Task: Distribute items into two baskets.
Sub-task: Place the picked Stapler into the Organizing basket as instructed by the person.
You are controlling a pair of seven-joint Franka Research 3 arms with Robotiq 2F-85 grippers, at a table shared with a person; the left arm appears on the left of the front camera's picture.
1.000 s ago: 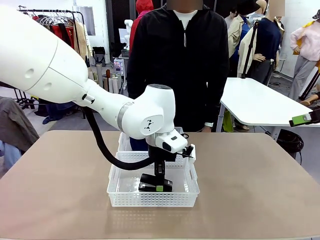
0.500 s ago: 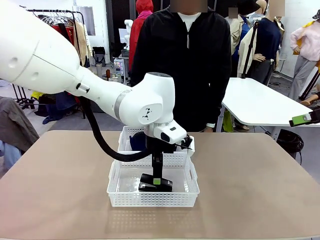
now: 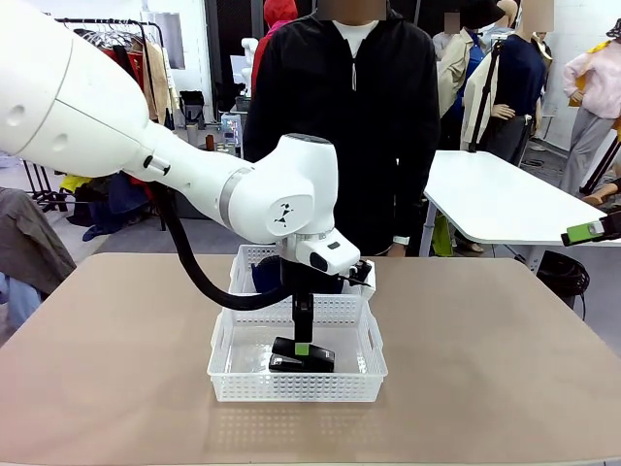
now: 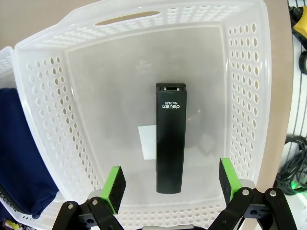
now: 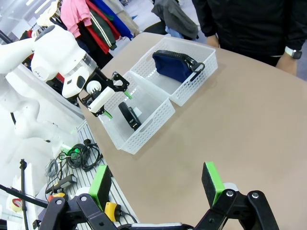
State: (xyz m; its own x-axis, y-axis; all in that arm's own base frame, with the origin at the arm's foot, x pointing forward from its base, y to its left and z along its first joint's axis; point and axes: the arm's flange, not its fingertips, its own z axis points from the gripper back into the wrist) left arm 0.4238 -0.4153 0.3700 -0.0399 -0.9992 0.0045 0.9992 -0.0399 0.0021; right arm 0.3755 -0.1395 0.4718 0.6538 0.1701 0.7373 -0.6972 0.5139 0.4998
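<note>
The black stapler [image 4: 170, 136] lies flat on the floor of the near basket [image 4: 244, 72]. My left gripper [image 4: 169, 184] hangs open just above the stapler's near end, its green pads on either side and clear of it. From the front, the left gripper [image 3: 303, 348] stands inside the near basket [image 3: 297, 388], over the stapler [image 3: 302, 359]. The navy pouch [image 5: 173, 66] lies in the far basket [image 5: 201, 62], next to the person. My right gripper [image 5: 158, 184] is open and holds nothing, high off the table's right side.
A person in a black top [image 3: 354, 116] stands at the far edge, right behind the baskets. Bare tabletop [image 3: 485, 359] lies to both sides of the baskets. A white paper slip [image 4: 146, 141] sits under the stapler. Cables [image 5: 81, 155] lie on the floor beside the table.
My left gripper opened, let go of the stapler and rose slightly. The stapler stays in the near basket. The right arm has not moved.
</note>
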